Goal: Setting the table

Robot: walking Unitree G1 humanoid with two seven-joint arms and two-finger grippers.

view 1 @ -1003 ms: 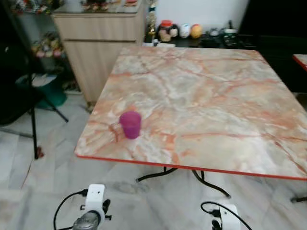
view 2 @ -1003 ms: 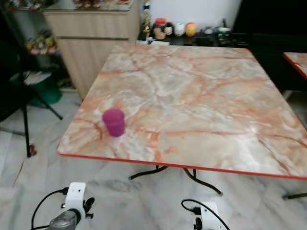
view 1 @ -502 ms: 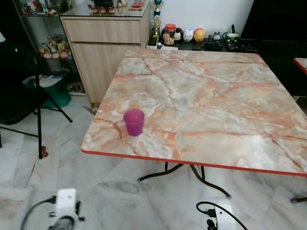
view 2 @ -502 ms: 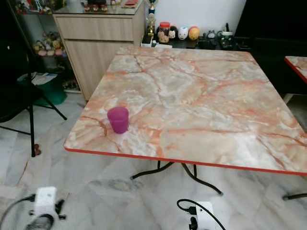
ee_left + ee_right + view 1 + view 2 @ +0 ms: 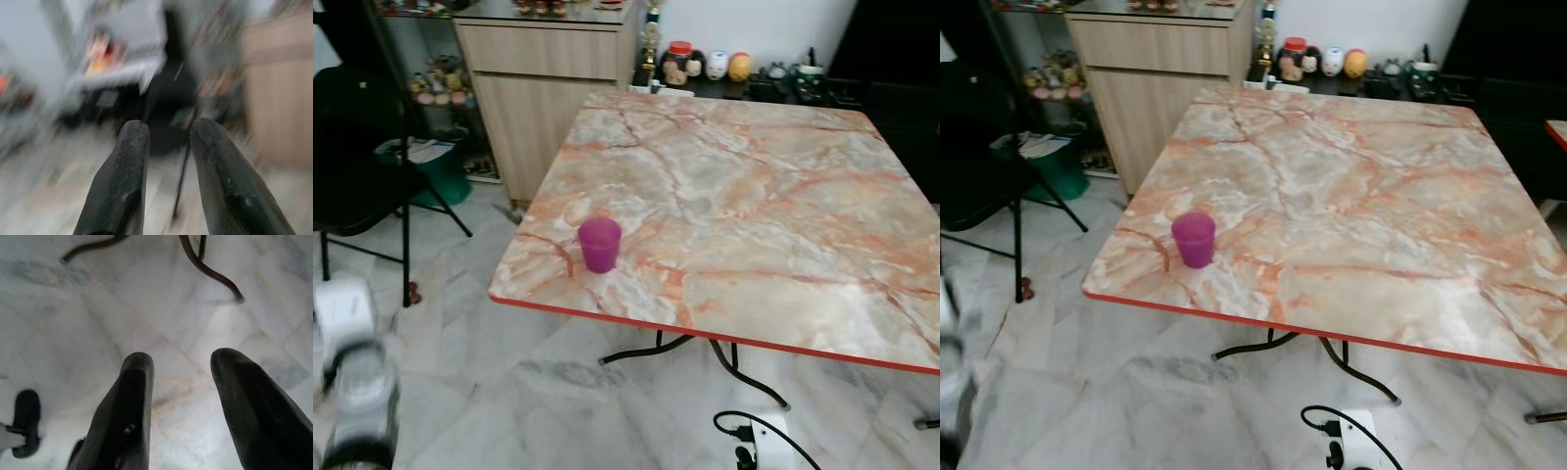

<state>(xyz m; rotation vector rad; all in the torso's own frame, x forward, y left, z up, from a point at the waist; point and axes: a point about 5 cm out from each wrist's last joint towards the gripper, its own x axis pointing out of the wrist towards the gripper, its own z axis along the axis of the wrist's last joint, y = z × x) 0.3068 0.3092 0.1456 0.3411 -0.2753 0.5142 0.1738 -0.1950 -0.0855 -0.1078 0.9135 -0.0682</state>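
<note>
Marble table [image 5: 754, 196] top bare beyond purple cup [image 5: 599, 244] near front-left corner; black chair [image 5: 357, 166] left.

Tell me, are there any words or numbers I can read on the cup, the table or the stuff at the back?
None can be read.
Purple cup: plain, no writing.
Marble table: just its pattern.
Jars and figurines behind the table: too small to read.
Papers beside the cabinet: too blurred.
</note>
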